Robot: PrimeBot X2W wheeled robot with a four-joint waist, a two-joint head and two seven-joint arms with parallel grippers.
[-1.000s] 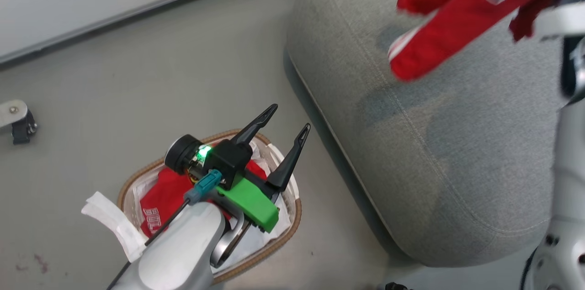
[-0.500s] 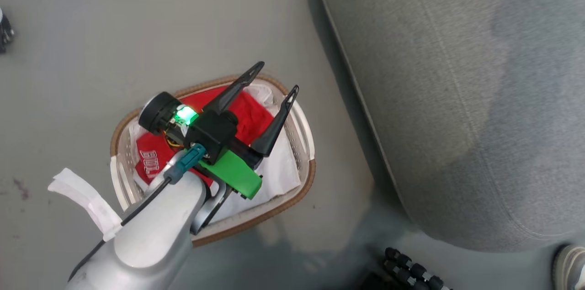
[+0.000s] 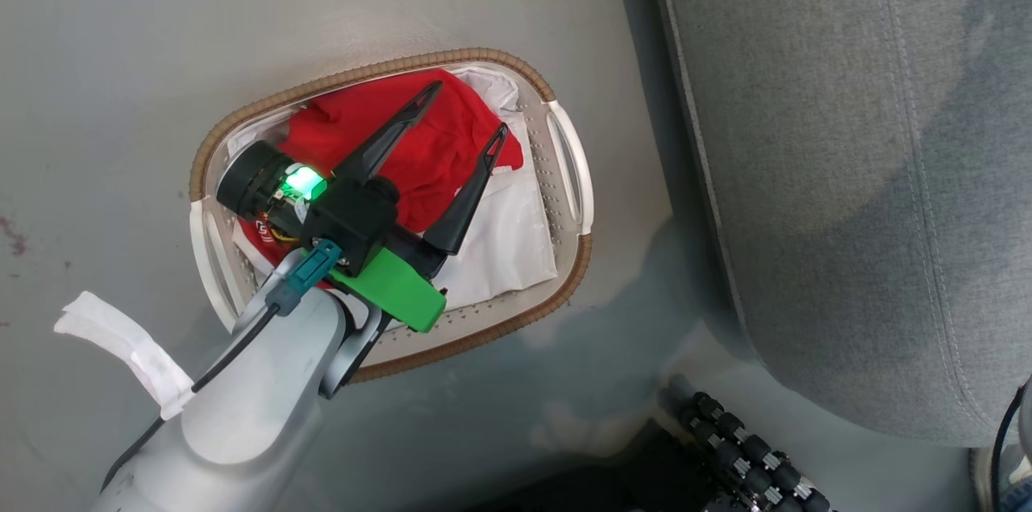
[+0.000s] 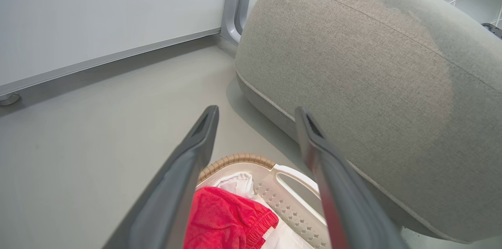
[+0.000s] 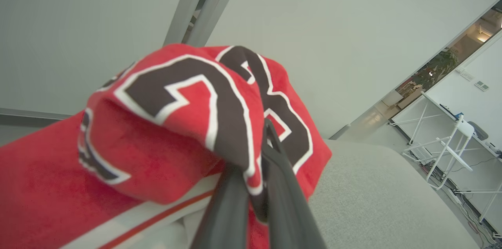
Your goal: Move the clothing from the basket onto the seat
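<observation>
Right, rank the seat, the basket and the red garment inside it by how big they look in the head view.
1. Seat
2. Basket
3. Red garment, partly hidden behind the left gripper, so its full extent is unsure.

Our left hand (image 3: 468, 107) hangs over the basket (image 3: 451, 59), fingers wide. Our right hand (image 5: 255, 149) pinches the numbered garment (image 5: 176, 115).

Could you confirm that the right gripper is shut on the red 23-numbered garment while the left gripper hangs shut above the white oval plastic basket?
Not quite: the head view shows the left gripper open above the white oval plastic basket; the rest holds.
</observation>
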